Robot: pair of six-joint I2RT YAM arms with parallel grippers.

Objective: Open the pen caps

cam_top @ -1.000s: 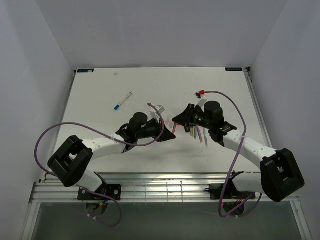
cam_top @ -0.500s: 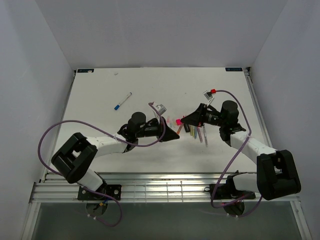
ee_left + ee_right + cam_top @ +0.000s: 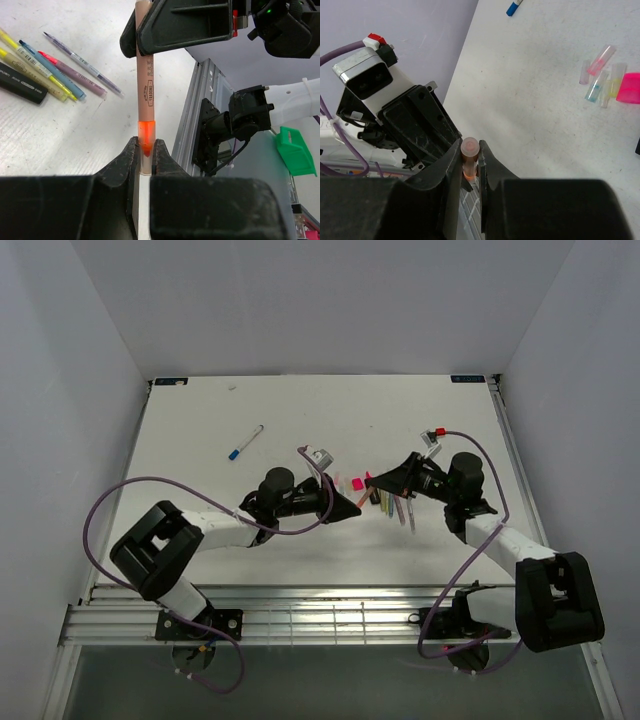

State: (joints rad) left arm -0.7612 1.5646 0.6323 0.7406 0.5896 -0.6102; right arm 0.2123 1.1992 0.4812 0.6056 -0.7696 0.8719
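An orange highlighter (image 3: 145, 75) is held in the air between both grippers, left of the pen row. My left gripper (image 3: 145, 159) is shut on its clear cap (image 3: 145, 150), with the orange tip showing inside. My right gripper (image 3: 470, 156) is shut on the other end of the barrel (image 3: 470, 148). In the top view the left gripper (image 3: 352, 508) and right gripper (image 3: 373, 484) are a short gap apart, with the pen between them. Several loose caps (image 3: 601, 56) lie on the table.
Several pens (image 3: 396, 506) lie in a row under the right gripper and also show in the left wrist view (image 3: 55, 70). A pink block (image 3: 357, 483) lies beside them. A blue-capped pen (image 3: 245, 443) lies far left. The table's front rail (image 3: 330, 615) is near.
The right wrist has swung to the right and the left gripper has reached further right. The pen has stayed gripped between both grippers throughout.
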